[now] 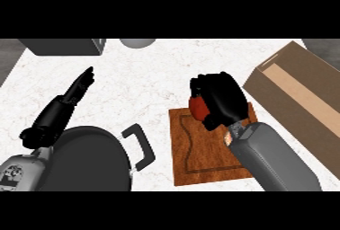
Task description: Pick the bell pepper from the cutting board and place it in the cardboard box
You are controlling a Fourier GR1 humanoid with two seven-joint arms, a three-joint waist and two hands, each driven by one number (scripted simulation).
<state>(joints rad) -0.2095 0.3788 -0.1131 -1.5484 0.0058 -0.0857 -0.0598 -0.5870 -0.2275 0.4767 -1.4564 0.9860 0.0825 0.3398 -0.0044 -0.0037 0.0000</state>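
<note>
Closest in, the right forearm comes up over the cutting board (199,155), which lies flat on the counter (153,72) with most of its brown surface bare. Just past the wrist, the right hand (219,101) sits over the board's far edge with its fingers (212,83) curled round the bell pepper (197,105); only a strip of red shows at the hand's left side, the rest is hidden. I can't tell whether the pepper is lifted off the board or touching it. So the grasp looks made, and what's left, by my reckoning, is the carry to the right and the release. The cardboard box (299,96) stands open just right of the board, nothing visible inside it. Over on the other side, the left hand (76,90) rests with fingers straight, holding nothing, beyond a dark pan (86,161) at the near left.
</note>
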